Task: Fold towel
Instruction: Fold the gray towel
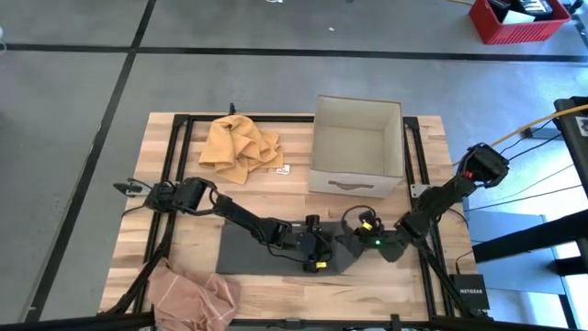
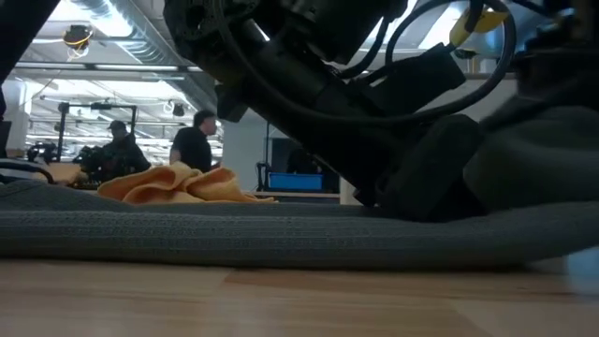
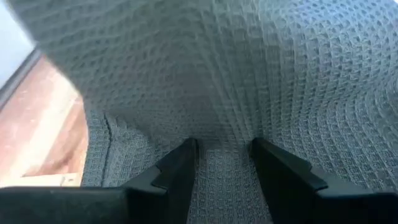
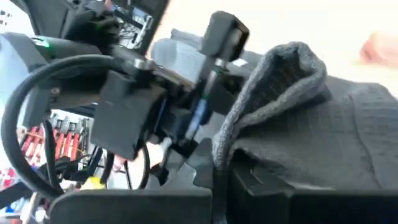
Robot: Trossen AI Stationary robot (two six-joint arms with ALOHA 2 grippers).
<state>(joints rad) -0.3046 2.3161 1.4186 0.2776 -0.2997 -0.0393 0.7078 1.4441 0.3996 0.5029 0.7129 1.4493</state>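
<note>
A grey waffle towel (image 1: 262, 250) lies flat on the wooden table near its front edge, with its right end raised. My left gripper (image 1: 317, 257) reaches in from the left, low over that right end. It is open (image 3: 224, 168), with towel (image 3: 249, 74) under and between its fingers and a raised fold right ahead. My right gripper (image 1: 354, 237) comes from the right and is shut on the towel's right end. In the right wrist view the towel (image 4: 323, 130) rises in a hump beside the left arm's hand. The low view shows the towel (image 2: 281, 234) under both dark arms. My left gripper's open fingers (image 3: 180, 174) stand slanting down on either side of a strip of towel; whether they touch it, I cannot tell. My right gripper pinches the towel's right edge (image 4: 227, 146) between its shut fingers, coming from the table's right, slanting down. That end is lifted into a slack, folded hump (image 4: 286, 62), and the rest lies on the table.
A crumpled orange cloth (image 1: 241, 142) lies at the far left of the table, and an open cardboard box (image 1: 356, 147) stands at the far right. A pinkish cloth (image 1: 193, 296) hangs at the front left corner. People (image 2: 197, 140) stand in the room behind.
</note>
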